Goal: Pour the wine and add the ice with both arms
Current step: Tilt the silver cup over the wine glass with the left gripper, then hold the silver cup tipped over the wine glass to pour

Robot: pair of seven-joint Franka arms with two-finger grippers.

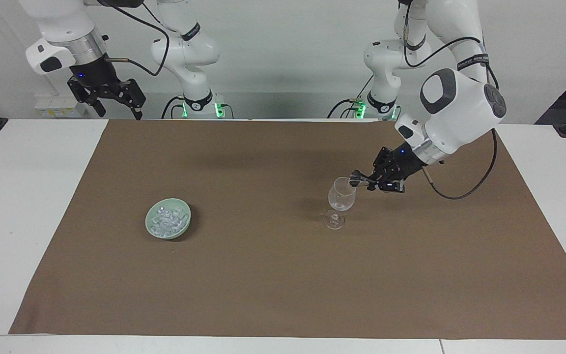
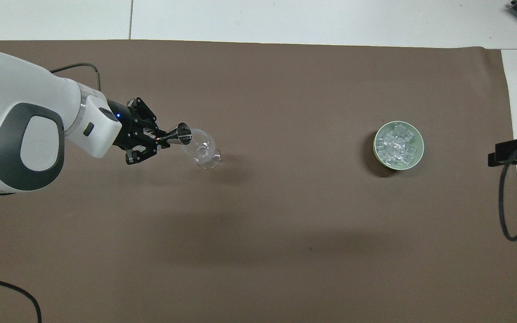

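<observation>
Your left gripper (image 1: pixel 367 181) is pinched shut on a small metal jigger (image 1: pixel 356 178), tipped on its side with its mouth at the rim of the wine glass (image 1: pixel 341 197). The glass stands upright on the brown mat (image 1: pixel 283 275), toward the left arm's end of the table. Whether any liquid is running, you cannot tell.

Your right gripper (image 1: pixel 116 101) waits with its fingers spread, up in the air over the table's edge at the right arm's end.

The ice (image 1: pixel 167 221) lies heaped in a pale green dish (image 1: pixel 151 229) on the mat, toward the right arm's end, well apart from both grippers and from the glass; the dish sits a little farther from the robots than the glass.

Expect the cubes to be light, hard and slick, so they will likely squirt out of a loose pinch. Take one cube from the top of the heap across two flat faces. The glass is likely fragile and top-heavy on its thin stem, so keep the jigger from pushing its rim.
</observation>
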